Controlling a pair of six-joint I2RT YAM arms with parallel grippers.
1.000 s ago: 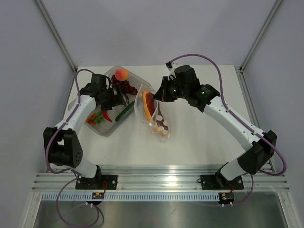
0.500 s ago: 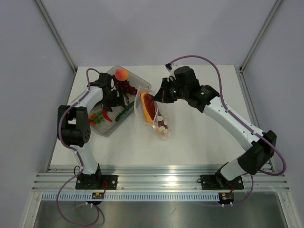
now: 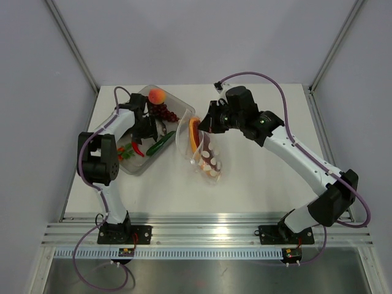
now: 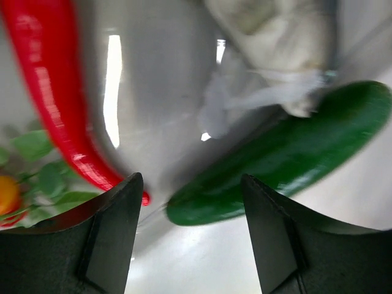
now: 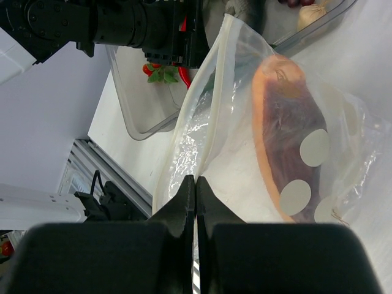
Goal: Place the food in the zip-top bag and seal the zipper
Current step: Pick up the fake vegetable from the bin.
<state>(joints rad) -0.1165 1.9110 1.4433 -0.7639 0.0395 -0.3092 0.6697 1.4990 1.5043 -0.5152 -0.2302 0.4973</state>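
The zip-top bag (image 3: 204,153) (image 5: 239,122) lies on the table with its mouth raised. A long sandwich sits inside it. My right gripper (image 3: 207,122) (image 5: 195,184) is shut on the bag's mouth edge, by the zipper (image 5: 219,79). My left gripper (image 3: 150,131) (image 4: 191,187) is low inside the clear tray (image 3: 181,104), open. The near end of the dark-green cucumber (image 3: 161,143) (image 4: 288,150) lies just beyond its fingertips. The red chili (image 3: 138,149) (image 4: 54,92) lies to the left. The peach (image 3: 157,95) and dark-red grapes (image 3: 164,112) lie at the tray's far end.
A small orange and green piece (image 3: 124,153) (image 4: 24,184) lies in the tray's near left part. The tray's right wall stands close to the bag's raised mouth. Metal rails (image 3: 208,233) run along the table's near edge.
My left arm has swung in and lowered its gripper into the tray, close over the cucumber, its jaws a little narrower. The right gripper still holds the bag's mouth in place.
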